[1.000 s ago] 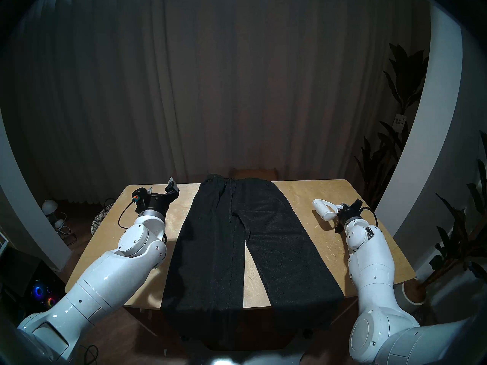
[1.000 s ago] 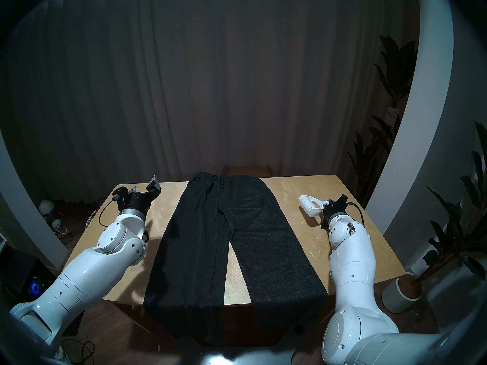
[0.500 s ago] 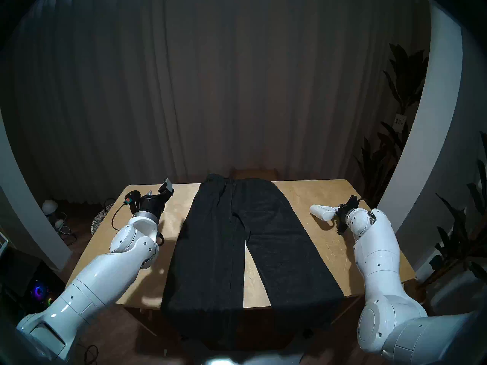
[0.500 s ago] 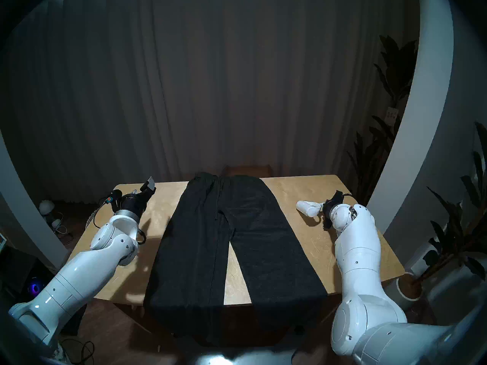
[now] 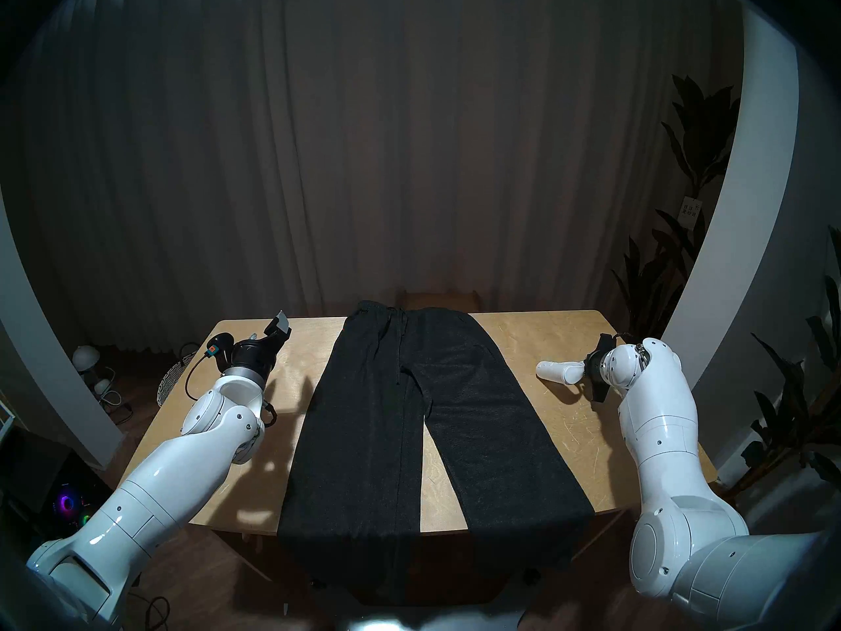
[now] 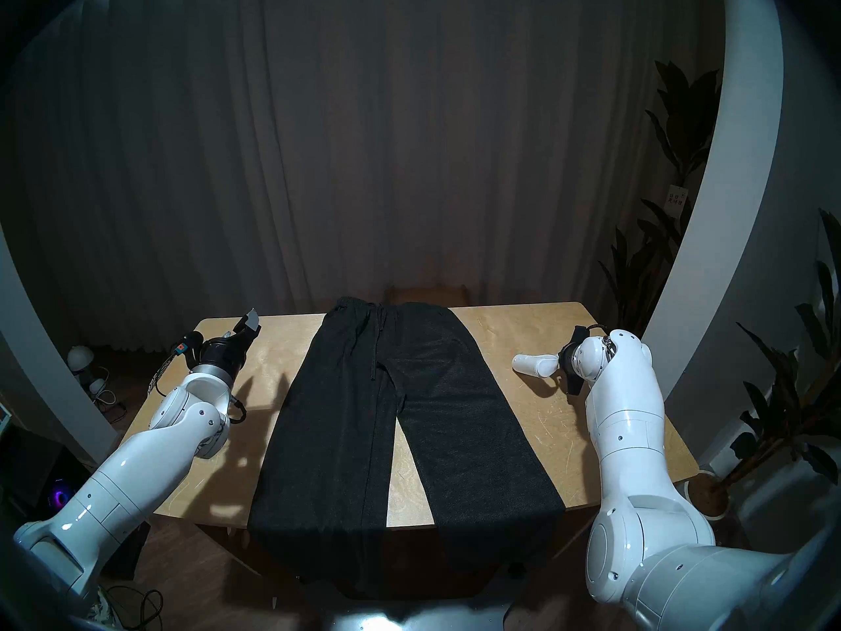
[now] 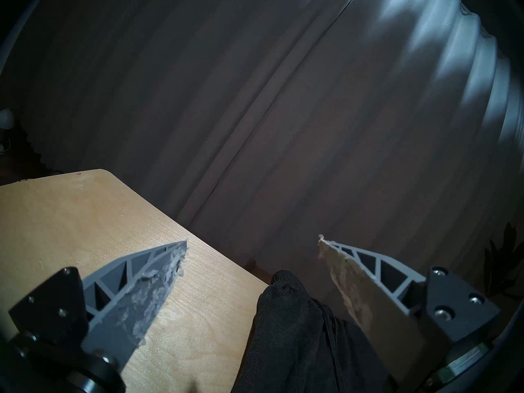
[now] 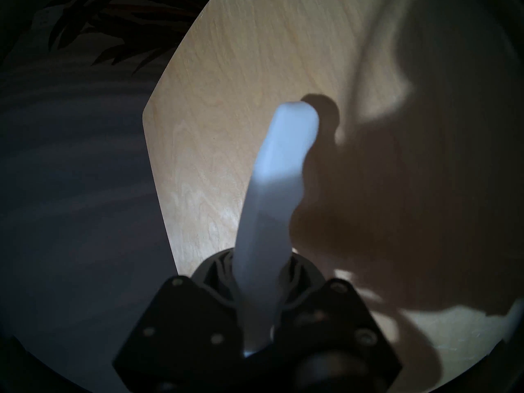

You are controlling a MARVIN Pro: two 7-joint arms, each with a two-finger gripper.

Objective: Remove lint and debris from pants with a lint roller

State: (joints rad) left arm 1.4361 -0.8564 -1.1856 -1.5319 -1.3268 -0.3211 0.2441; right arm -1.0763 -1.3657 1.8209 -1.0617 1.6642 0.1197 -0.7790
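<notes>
So the wooden table (image 5: 537, 338) sat before dark curtains (image 5: 409, 138), pants (image 5: 409, 416) flat across it. Right gripper (image 5: 585, 369) was clamped on the lint roller (image 5: 557, 371) above the tabletop; left gripper (image 7: 252, 246) pointed level, fingers spread, empty.

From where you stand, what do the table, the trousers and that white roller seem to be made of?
Table: pale wood, probably plywood, matte; grain and scratches show.
Pants: dark charcoal knit cloth, soft and dull.
Lint roller: smooth white plastic, by its look.
</notes>
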